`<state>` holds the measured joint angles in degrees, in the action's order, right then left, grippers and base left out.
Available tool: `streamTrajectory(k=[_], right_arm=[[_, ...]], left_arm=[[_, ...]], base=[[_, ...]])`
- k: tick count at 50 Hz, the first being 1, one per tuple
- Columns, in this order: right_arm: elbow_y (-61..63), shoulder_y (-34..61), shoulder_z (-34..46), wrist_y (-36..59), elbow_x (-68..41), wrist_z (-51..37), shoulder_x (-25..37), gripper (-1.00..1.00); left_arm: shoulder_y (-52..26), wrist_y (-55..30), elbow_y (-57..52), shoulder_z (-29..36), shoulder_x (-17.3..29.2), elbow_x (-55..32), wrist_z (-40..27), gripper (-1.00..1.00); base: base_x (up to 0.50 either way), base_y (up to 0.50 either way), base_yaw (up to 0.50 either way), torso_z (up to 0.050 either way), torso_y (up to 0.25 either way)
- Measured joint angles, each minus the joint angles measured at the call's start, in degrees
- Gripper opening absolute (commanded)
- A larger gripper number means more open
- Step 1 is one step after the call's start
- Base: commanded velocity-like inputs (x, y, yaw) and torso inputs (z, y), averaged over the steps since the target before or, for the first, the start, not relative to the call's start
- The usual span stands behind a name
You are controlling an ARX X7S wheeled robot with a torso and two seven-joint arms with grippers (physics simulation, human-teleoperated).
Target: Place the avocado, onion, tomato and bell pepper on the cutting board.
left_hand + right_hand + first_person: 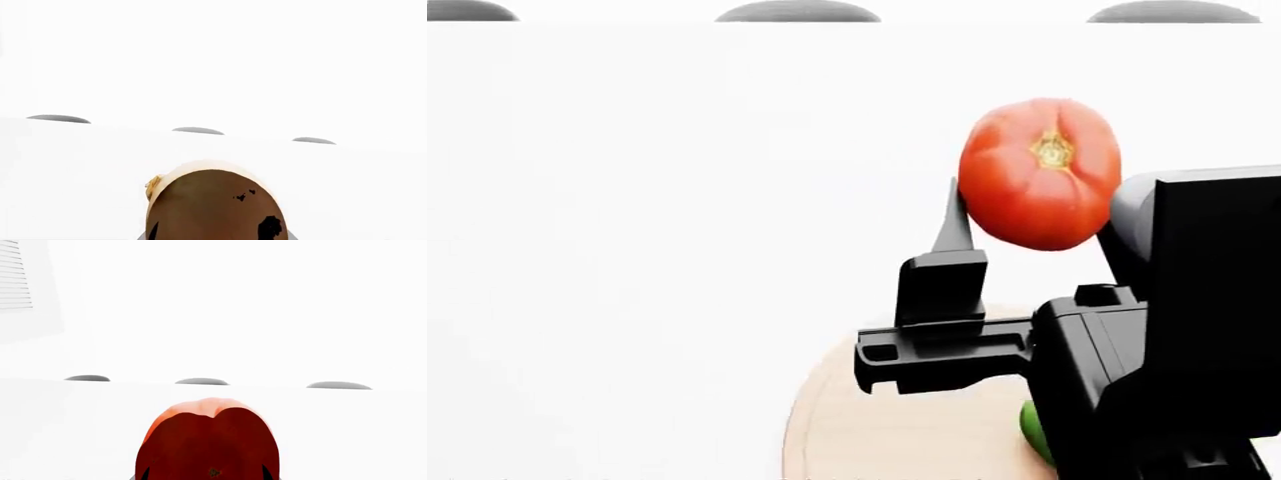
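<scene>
Black housing of the right arm fills the lower right of the head view, and its right gripper rises from it toward 12 o'clock, pinching the tomato aloft. One dark finger lies against the fruit's 9 o'clock flank; the opposing finger is hidden behind the fruit and the arm. The tomato's stem scar faces the head camera. The right wrist view confirms the hold: the tomato sits close against the lens.

The cutting board lies on the white table directly beneath the arm, at 6 o'clock from the tomato in the head view. Judged from this, the decisive relation is vertical: the fruit hangs above the board's far edge, so the coming move is a short draw toward the robot and a descent, then release. A green item, probably the avocado, rests on the board against the arm's edge; the drop should clear it.

The left wrist view shows the onion close against the lens, apparently clamped in the left gripper, whose fingers are not visible. No bell pepper is seen.
</scene>
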<state>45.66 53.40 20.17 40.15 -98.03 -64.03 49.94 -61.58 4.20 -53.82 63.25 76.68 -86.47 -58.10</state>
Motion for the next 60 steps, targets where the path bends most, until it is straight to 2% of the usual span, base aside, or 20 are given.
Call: streamTrajectory(k=[12, 19, 38, 60], right_arm=[[-0.1, 0.7, 0.1, 0.2, -0.7, -0.1, 0.3, -1.00], [-0.8, 2.0, 0.3, 0.5, -2.2, 0.4, 0.3, -1.00], [-10.2, 16.8, 6.4, 6.5, -15.0, 3.2, -3.8, -1.00], [-22.1, 14.5, 13.9, 11.0, -8.5, 12.3, -9.0, -1.00]], left_arm=[[-0.1, -0.2, -0.2, -0.2, -0.3, -0.3, -0.2, -1.00], [0.0, -0.3, -0.4, -0.2, -0.5, -0.4, -0.3, -1.00], [0.3, -0.2, -0.5, -0.5, -1.0, 0.0, -0.9, -1.00], [0.4, -0.3, -0.8, -0.8, -1.2, -0.2, -1.2, -1.00]], base=[[0.00, -0.50, 0.00, 0.000, 0.000], [0.00, 0.00, 0.00, 0.000, 0.001], [0.00, 0.00, 0.00, 0.000, 0.000], [0.00, 0.00, 0.00, 0.000, 0.000]])
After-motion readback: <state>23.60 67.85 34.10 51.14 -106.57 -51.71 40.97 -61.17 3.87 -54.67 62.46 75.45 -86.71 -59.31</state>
